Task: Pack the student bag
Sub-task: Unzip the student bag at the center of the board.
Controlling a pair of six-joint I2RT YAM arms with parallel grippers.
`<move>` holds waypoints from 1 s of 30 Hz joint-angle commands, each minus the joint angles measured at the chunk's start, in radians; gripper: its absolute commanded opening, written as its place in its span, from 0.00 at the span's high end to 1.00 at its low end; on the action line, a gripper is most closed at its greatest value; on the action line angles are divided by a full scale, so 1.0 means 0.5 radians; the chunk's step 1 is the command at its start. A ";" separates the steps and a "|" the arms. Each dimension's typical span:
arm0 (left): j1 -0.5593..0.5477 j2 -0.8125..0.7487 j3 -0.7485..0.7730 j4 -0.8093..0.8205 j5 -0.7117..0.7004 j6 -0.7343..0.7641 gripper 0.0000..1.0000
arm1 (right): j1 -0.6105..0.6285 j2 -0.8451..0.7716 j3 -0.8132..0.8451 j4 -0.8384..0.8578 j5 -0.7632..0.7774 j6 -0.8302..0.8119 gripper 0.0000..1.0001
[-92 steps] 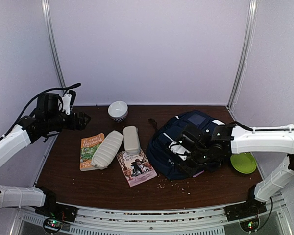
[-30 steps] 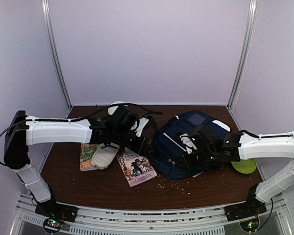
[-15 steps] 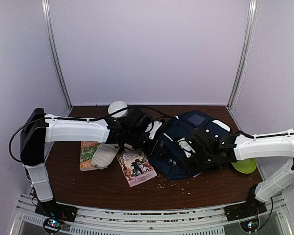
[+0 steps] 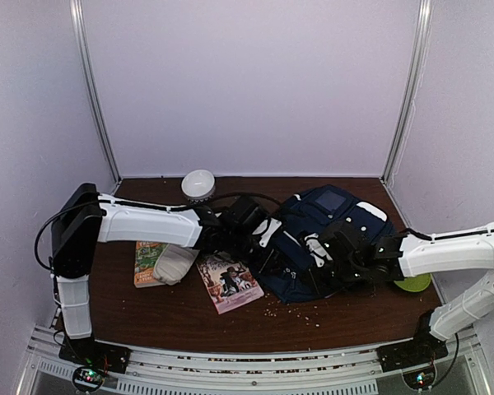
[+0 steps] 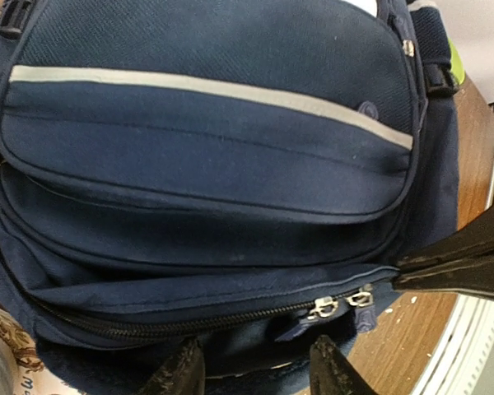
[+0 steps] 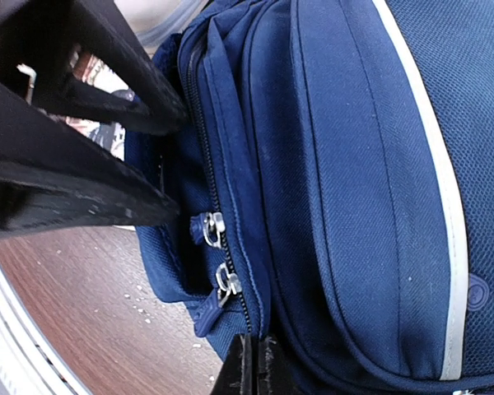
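The student bag [image 4: 333, 216] is a navy backpack with white stripes, lying at centre-right of the table. In the left wrist view the bag [image 5: 206, 123] fills the frame, two silver zipper pulls [image 5: 321, 309] close together on its lower zip. My left gripper [image 5: 255, 377] is open, its jaws side by side along the bag's lower edge. My right gripper [image 6: 255, 366] is shut, its tips pinching the bag [image 6: 354, 164] at the seam just below the zipper pulls [image 6: 218, 284]. From above, the left gripper [image 4: 273, 257] and the right gripper [image 4: 313, 276] meet at the bag's near-left corner.
A white bowl [image 4: 198, 184] stands at the back. A green book [image 4: 151, 253], a white pencil case [image 4: 174, 263] and an illustrated book [image 4: 228, 282] lie left of the bag. A green plate [image 4: 412, 284] peeks out under the right arm. Crumbs dot the front of the table.
The left arm has stretched further right to the bag's near-left corner and its jaws have narrowed. The right gripper has closed on the bag's seam.
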 commanded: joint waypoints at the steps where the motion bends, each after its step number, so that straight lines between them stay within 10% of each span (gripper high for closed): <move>1: -0.012 0.049 0.070 0.007 -0.028 0.041 0.54 | 0.006 -0.069 -0.065 0.095 -0.047 0.102 1.00; 19: -0.085 0.164 0.166 0.007 -0.044 0.114 0.42 | 0.006 -0.150 -0.108 0.172 -0.103 0.194 1.00; 30: -0.089 0.177 0.206 -0.009 -0.038 0.133 0.81 | 0.006 -0.183 -0.125 0.154 -0.104 0.199 1.00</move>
